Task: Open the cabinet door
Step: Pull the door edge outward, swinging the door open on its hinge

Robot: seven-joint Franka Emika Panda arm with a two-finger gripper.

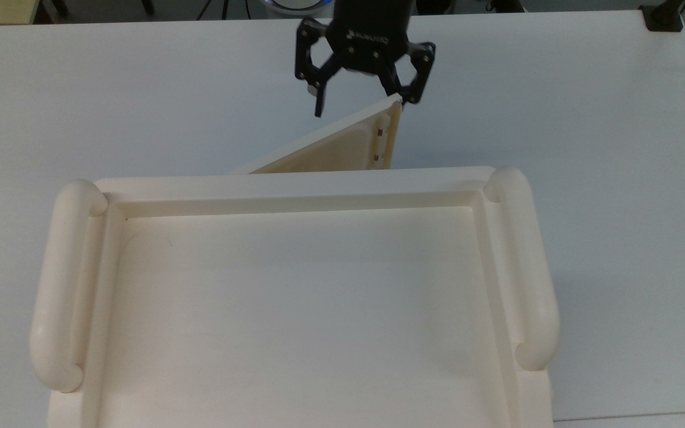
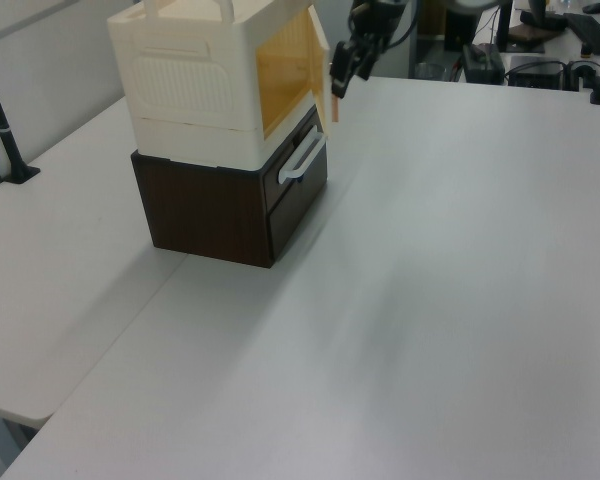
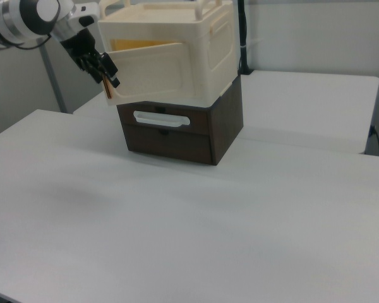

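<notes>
Cabinet door (image 1: 342,145) swung partly open, fingers (image 1: 411,95) spread wide, one touching its free edge, nothing clamped

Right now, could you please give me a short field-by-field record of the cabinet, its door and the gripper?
cabinet: cream box stacked on a dark brown drawer unit, on the white table
cabinet door: swung partly open; free edge points away from the cabinet front
door fittings: small copper pieces near the free edge
interior: orange-lit opening in the left view
gripper: at the door's free edge, jaws spread apart
drawer handle: white bar below the door
cabinet top: recessed tray with two tubular handles
</notes>
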